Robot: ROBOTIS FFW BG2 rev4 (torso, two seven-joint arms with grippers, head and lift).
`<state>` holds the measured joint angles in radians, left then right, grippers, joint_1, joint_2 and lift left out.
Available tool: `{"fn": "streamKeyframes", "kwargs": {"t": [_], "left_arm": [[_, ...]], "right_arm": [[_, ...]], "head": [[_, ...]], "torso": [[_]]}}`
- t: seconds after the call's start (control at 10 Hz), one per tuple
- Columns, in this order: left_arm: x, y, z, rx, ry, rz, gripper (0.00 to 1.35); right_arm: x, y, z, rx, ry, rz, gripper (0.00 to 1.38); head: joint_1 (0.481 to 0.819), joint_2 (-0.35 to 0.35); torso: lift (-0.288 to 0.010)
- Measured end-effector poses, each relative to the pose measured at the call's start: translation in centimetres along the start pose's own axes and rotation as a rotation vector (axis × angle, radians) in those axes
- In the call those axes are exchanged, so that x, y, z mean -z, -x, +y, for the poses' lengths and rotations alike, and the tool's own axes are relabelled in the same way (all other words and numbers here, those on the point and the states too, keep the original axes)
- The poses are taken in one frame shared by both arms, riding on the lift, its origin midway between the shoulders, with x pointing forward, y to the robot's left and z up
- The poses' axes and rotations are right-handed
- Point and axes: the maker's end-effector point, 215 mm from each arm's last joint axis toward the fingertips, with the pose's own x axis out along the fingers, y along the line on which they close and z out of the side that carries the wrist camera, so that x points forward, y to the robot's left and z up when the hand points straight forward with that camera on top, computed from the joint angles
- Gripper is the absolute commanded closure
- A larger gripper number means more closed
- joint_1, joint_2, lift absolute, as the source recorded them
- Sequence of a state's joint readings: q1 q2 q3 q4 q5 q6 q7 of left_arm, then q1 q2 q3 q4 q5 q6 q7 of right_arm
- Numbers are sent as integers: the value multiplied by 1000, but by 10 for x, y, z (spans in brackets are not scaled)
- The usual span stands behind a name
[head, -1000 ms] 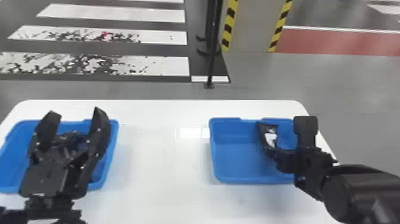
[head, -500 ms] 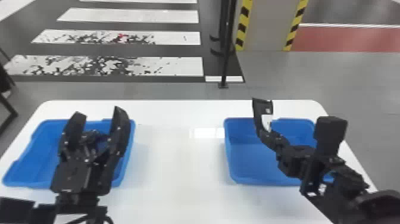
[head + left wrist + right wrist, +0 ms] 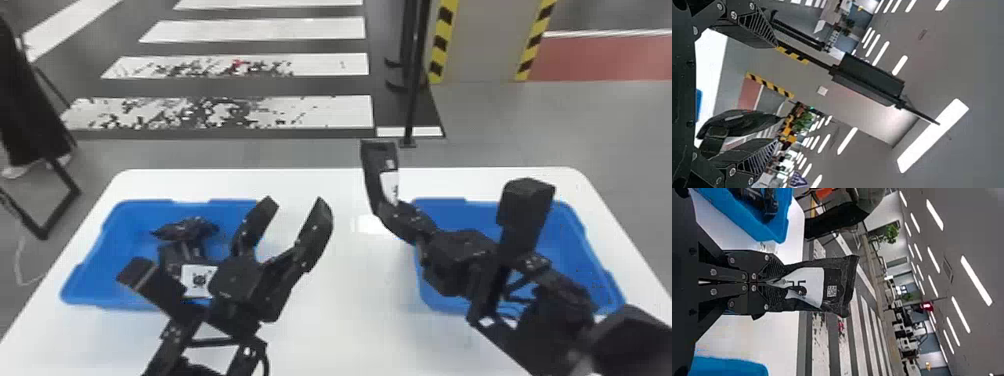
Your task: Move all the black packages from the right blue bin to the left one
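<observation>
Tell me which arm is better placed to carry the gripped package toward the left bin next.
Right, probably: the right gripper is shut on the black package, clear of the right bin; the left gripper is open.

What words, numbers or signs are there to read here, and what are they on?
There are no words or numbers I can read for sure.
White label on the black package: dark marks, too unclear to read.
Square code on that package: a pattern, no words.
White square on a package in the left bin: a dark pattern, too unclear.
Red glowing spot in the background: too small.
</observation>
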<state>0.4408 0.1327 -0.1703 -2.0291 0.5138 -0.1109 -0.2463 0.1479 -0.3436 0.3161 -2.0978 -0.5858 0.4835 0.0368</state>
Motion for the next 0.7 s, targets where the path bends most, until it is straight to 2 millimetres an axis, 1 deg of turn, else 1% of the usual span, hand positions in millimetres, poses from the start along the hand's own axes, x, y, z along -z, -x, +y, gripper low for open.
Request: {"fn": "streamKeyframes", "kwargs": {"t": [0.1, 0.3, 0.4, 0.7], "left_arm": [[10, 0, 3, -3, -8, 39, 202], [15, -1, 5, -4, -41, 69, 203], [16, -1, 5, -3, -44, 75, 203], [18, -3, 2, 5, -44, 86, 203]], "right_arm": [[9, -4, 22, -48, -12, 19, 1191], [25, -7, 60, -128, -32, 50, 1191], [31, -9, 73, -157, -37, 64, 1191], [44, -10, 105, -225, -51, 92, 1191]], "head": [[695, 102], [695, 156], [695, 175], [695, 205]], "torso": [[-132], [-132], [-132], [-132]]}}
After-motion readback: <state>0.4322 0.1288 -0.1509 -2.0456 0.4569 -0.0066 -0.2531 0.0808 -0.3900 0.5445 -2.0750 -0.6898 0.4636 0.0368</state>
